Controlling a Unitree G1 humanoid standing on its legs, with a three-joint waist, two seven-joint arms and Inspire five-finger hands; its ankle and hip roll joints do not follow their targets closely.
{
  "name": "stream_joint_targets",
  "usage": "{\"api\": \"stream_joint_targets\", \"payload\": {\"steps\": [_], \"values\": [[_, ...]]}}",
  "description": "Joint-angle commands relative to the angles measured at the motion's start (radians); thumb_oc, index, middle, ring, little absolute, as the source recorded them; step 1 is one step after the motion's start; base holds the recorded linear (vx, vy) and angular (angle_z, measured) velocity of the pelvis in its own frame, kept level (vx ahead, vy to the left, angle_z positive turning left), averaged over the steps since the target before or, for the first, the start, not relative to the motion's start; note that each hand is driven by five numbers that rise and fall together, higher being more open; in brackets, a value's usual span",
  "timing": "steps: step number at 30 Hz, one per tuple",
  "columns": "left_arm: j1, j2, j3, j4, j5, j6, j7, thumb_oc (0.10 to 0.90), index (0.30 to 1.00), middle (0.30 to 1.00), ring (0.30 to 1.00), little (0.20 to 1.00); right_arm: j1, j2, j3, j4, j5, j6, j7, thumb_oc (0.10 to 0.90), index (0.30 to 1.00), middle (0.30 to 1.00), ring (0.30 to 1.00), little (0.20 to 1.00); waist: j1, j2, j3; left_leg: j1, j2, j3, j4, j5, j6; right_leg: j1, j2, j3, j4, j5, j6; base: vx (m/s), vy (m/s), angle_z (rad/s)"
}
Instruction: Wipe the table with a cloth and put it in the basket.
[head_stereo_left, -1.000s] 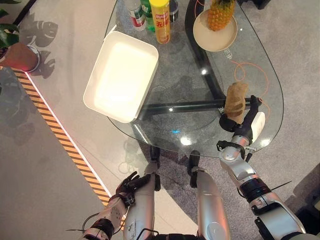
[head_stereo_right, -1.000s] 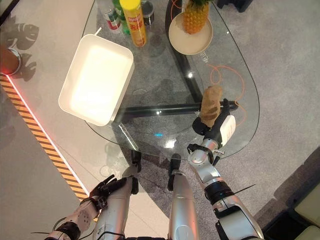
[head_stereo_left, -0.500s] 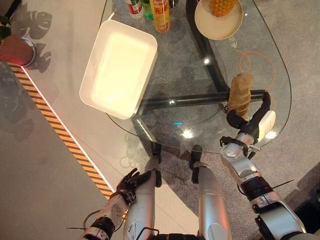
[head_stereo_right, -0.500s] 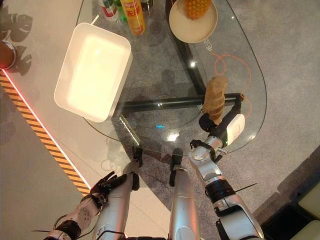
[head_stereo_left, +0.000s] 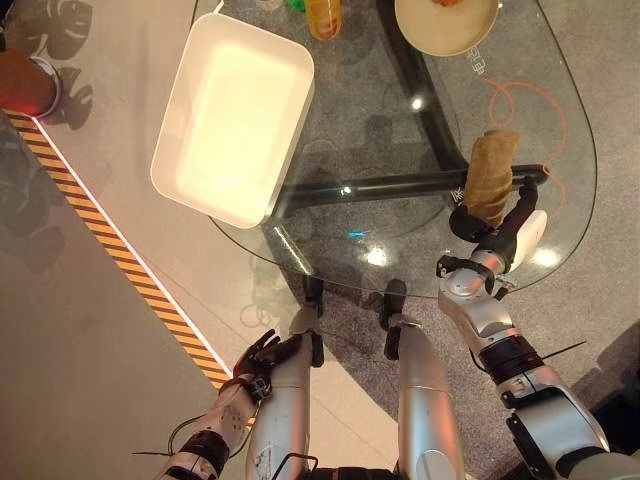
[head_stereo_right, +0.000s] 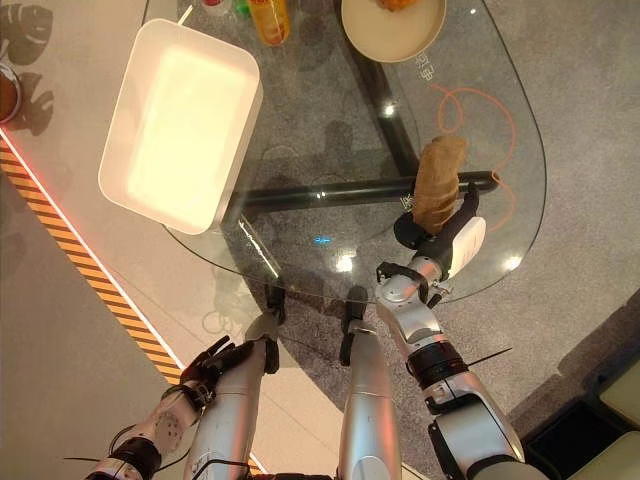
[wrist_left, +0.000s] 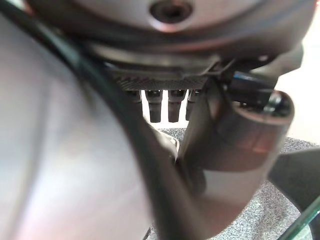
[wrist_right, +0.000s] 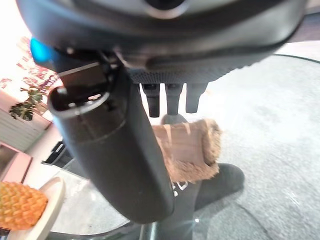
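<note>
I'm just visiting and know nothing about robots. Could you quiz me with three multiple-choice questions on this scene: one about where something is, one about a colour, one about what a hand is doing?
1. Where does the white basket stand?
A. on the glass table's left part
B. on the floor
C. on the plate

2. What colour is the cloth?
A. blue
B. brown
C. white

3. What is the right hand doing?
A. hanging beside the leg
B. holding a bottle
C. reaching for the cloth's near end above the table

Answers: 1 A, it overhangs the table's left edge. 2 B, it is a tan-brown roll. 3 C, the hand is above the glass, close to the cloth; the left hand hangs low.
</note>
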Motion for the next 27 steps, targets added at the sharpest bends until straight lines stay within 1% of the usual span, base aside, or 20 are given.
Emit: {"api": "stream_joint_targets", "payload": {"steps": [1,4,10,18,19,20,21,22,23,24,25,27], "values": [[0.061,-0.057,-0.077,-0.008,-0.018,0.014,0.009,0.8,0.9,0.9,0.9,0.9,-0.025,-0.065,-0.009,-0.067,-0.003,-0.044,-0.038,0.8,0.9,0.9,0.9,0.9,-0.011,0.017,-0.012,-0.037,-0.063,0.05,0.169,-0.182,0.016,0.0,0.049,-0.036,-0.187,0.148,0.012,0.0,0.0,0.0],[0.06,-0.054,-0.08,-0.017,-0.021,0.014,0.017,0.8,0.9,0.9,0.9,0.9,-0.035,-0.065,-0.014,-0.062,0.017,-0.036,-0.044,0.8,0.9,0.9,0.9,0.9,-0.009,0.018,-0.012,-0.055,-0.064,0.046,0.176,-0.181,0.015,-0.018,0.049,-0.037,-0.181,0.152,0.013,0.0,0.0,0.0],[0.054,-0.05,-0.092,-0.043,-0.031,0.01,0.023,0.8,0.9,0.9,0.9,0.9,-0.071,-0.082,-0.018,-0.034,0.056,0.0,-0.053,0.8,0.9,0.9,0.9,0.9,-0.003,0.022,-0.012,-0.097,-0.065,0.037,0.18,-0.177,0.014,-0.06,0.049,-0.038,-0.182,0.164,0.013,0.0,0.0,0.0],[0.053,-0.052,-0.106,-0.071,-0.042,0.008,0.036,0.8,0.9,0.9,0.9,0.9,-0.089,-0.082,-0.014,-0.034,0.055,0.013,-0.066,0.8,0.9,0.9,0.9,0.9,-0.001,0.029,-0.012,-0.13,-0.07,0.038,0.187,-0.176,0.018,-0.094,0.05,-0.032,-0.182,0.172,0.012,0.0,0.004,0.0],[0.052,-0.053,-0.106,-0.071,-0.045,0.007,0.036,0.8,0.9,0.9,0.9,0.9,-0.093,-0.082,-0.014,-0.035,0.052,0.015,-0.067,0.561,0.695,0.695,0.695,0.661,-0.001,0.031,-0.012,-0.134,-0.071,0.038,0.188,-0.176,0.018,-0.098,0.051,-0.03,-0.181,0.172,0.012,0.01,0.036,0.0],[0.051,-0.055,-0.106,-0.069,-0.047,0.006,0.037,0.8,0.9,0.9,0.9,0.9,-0.094,-0.082,-0.013,-0.036,0.051,0.017,-0.068,0.504,0.646,0.646,0.646,0.604,-0.001,0.031,-0.012,-0.136,-0.072,0.038,0.189,-0.175,0.018,-0.1,0.051,-0.03,-0.181,0.172,0.012,0.01,0.04,-0.01],[0.049,-0.056,-0.105,-0.071,-0.05,0.008,0.04,0.8,0.9,0.9,0.9,0.9,-0.097,-0.082,-0.014,-0.036,0.048,0.019,-0.068,0.421,0.575,0.575,0.575,0.521,-0.001,0.032,-0.012,-0.139,-0.072,0.037,0.191,-0.175,0.018,-0.103,0.05,-0.029,-0.179,0.172,0.013,0.01,0.031,-0.02],[0.049,-0.057,-0.104,-0.069,-0.05,0.008,0.039,0.8,0.9,0.9,0.9,0.9,-0.1,-0.083,-0.013,-0.036,0.048,0.019,-0.07,0.358,0.521,0.521,0.521,0.458,-0.001,0.032,-0.012,-0.143,-0.071,0.037,0.193,-0.175,0.018,-0.106,0.049,-0.028,-0.178,0.173,0.013,0.0,0.0,0.0],[0.048,-0.057,-0.102,-0.07,-0.051,0.011,0.042,0.8,0.9,0.9,0.9,0.9,-0.102,-0.084,-0.014,-0.038,0.045,0.022,-0.073,0.21,0.394,0.394,0.394,0.31,-0.001,0.033,-0.012,-0.145,-0.071,0.037,0.194,-0.175,0.017,-0.109,0.049,-0.028,-0.178,0.174,0.014,0.0,0.0,0.0],[0.047,-0.057,-0.102,-0.071,-0.052,0.011,0.043,0.8,0.9,0.9,0.9,0.9,-0.103,-0.084,-0.014,-0.037,0.044,0.021,-0.074,0.169,0.359,0.359,0.359,0.269,-0.001,0.033,-0.012,-0.147,-0.071,0.037,0.194,-0.175,0.017,-0.111,0.049,-0.027,-0.178,0.174,0.014,0.0,0.0,0.0],[0.045,-0.057,-0.101,-0.069,-0.055,0.014,0.042,0.8,0.9,0.9,0.9,0.9,-0.105,-0.089,-0.015,-0.036,0.043,0.017,-0.076,0.1,0.3,0.3,0.3,0.2,-0.001,0.035,-0.012,-0.151,-0.071,0.036,0.197,-0.176,0.018,-0.116,0.049,-0.025,-0.175,0.175,0.015,0.0,0.0,0.0],[0.046,-0.056,-0.1,-0.067,-0.055,0.017,0.042,0.8,0.9,0.9,0.9,0.9,-0.109,-0.098,-0.018,-0.034,0.046,0.014,-0.076,0.1,0.3,0.3,0.3,0.2,0.0,0.035,-0.012,-0.154,-0.071,0.034,0.198,-0.177,0.017,-0.119,0.048,-0.024,-0.174,0.175,0.016,0.0,0.0,0.0]]}}
